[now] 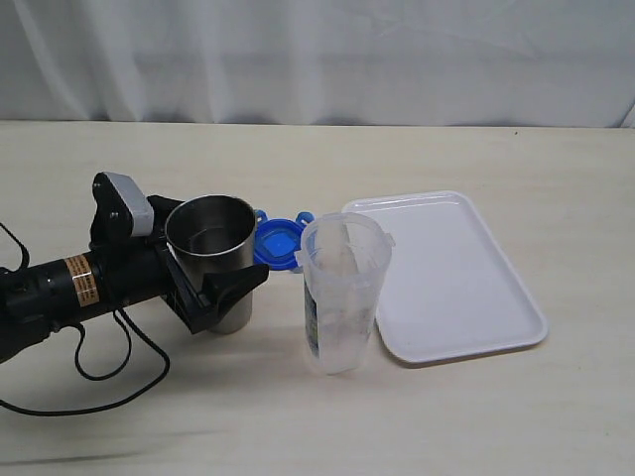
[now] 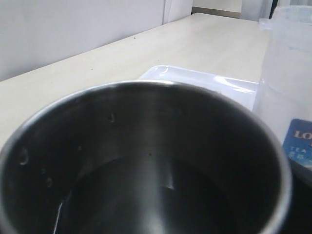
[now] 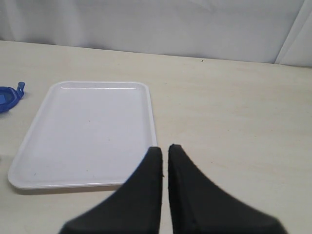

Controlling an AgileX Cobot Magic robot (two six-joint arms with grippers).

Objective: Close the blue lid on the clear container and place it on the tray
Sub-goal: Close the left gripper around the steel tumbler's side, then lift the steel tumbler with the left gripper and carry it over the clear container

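Observation:
The clear container (image 1: 342, 293) stands upright and uncovered on the table, just left of the white tray (image 1: 456, 278). Behind it, the blue lid (image 1: 278, 241) lies flat on the table. My left gripper (image 1: 226, 266) is open, its jaws straddling a steel cup (image 1: 210, 238) that stands left of the container; one finger (image 1: 243, 283) lies along the cup's front. The cup (image 2: 146, 161) fills the left wrist view, with the container (image 2: 287, 87) beside it. My right gripper (image 3: 165, 148) is shut and empty, hovering near a corner of the tray (image 3: 87, 126). It is outside the exterior view.
A black cable (image 1: 119, 367) hangs in a loop under the left arm. The lid's edge (image 3: 7, 97) shows left of the tray in the right wrist view. A white curtain (image 1: 317, 59) backs the table's far edge.

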